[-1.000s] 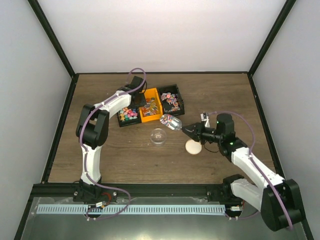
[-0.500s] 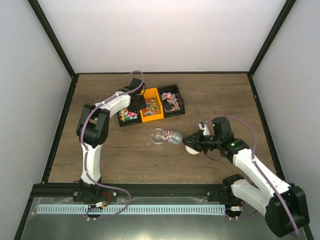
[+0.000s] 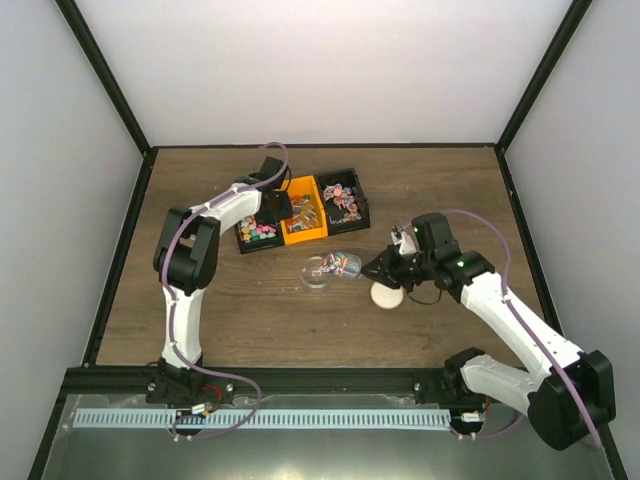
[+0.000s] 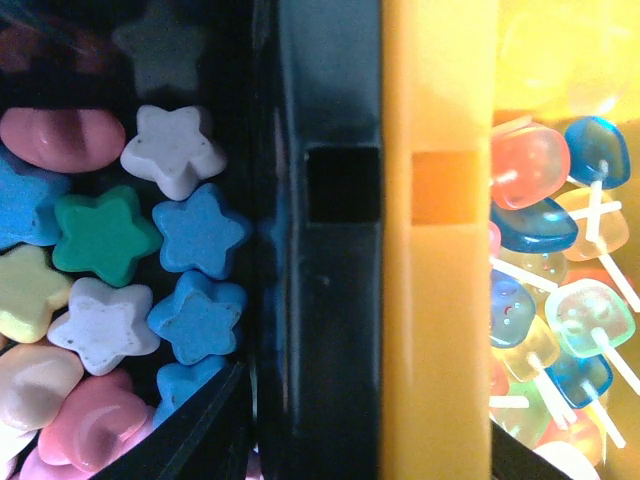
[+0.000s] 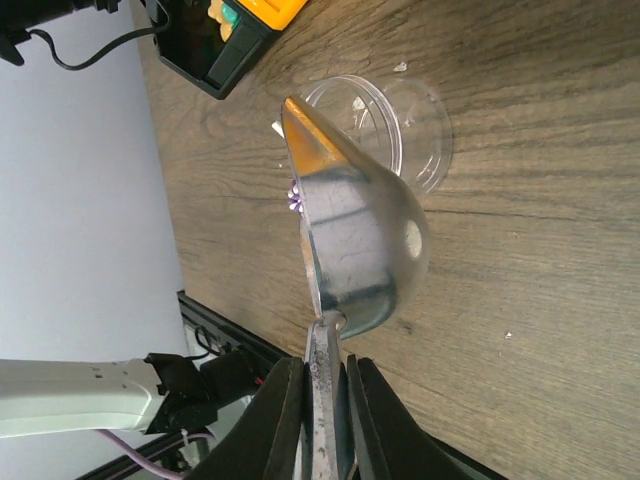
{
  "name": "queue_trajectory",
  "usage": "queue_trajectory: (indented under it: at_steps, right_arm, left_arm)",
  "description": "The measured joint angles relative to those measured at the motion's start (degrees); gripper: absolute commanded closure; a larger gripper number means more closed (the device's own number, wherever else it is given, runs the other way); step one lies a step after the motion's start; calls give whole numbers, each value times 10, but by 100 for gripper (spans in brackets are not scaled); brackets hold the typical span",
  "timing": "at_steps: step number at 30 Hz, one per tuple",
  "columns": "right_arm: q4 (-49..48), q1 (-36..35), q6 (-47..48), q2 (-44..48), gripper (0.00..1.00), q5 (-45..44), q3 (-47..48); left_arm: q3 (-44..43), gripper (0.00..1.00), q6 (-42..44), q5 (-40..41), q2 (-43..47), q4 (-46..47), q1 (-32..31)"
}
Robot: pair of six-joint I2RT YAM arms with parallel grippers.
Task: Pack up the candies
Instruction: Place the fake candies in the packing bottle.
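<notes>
Top: 3 bins (image 3: 303, 239) hold candies (image 3: 258, 230). The left gripper (image 3: 272, 210) hangs over them, and I cannot tell its grip. 1 jar (image 3: 318, 272) sits near 1 lid (image 3: 386, 294).
Left wrist: star candies, with bin walls between.
Right wrist: the right gripper (image 5: 322, 375) pinches 1 scoop (image 5: 355, 240), tilted over the jar.

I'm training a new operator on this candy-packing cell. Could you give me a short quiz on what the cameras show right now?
1. True or false: the right gripper is shut on the handle of the metal scoop.
2. The scoop's open end sits right by: A) an orange bin, B) the clear jar, C) the table's far edge.
3. Fill in: in the left wrist view, most candies in the black bin are ___-shaped.

Key: 1 true; 2 B; 3 star.
</notes>
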State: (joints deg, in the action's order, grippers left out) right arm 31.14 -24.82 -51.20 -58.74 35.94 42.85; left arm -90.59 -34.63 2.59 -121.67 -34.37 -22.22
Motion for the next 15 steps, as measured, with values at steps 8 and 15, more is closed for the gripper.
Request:
queue_trajectory:
  at_steps: [8,15]
  right_arm:
    - [70,-15,44,-50,99,-29,70]
    - [126,-36,64,-86,99,-56,108]
  left_arm:
    - [0,58,0,-1,0,-1,0]
    - [-1,57,2,0,0,-3,1]
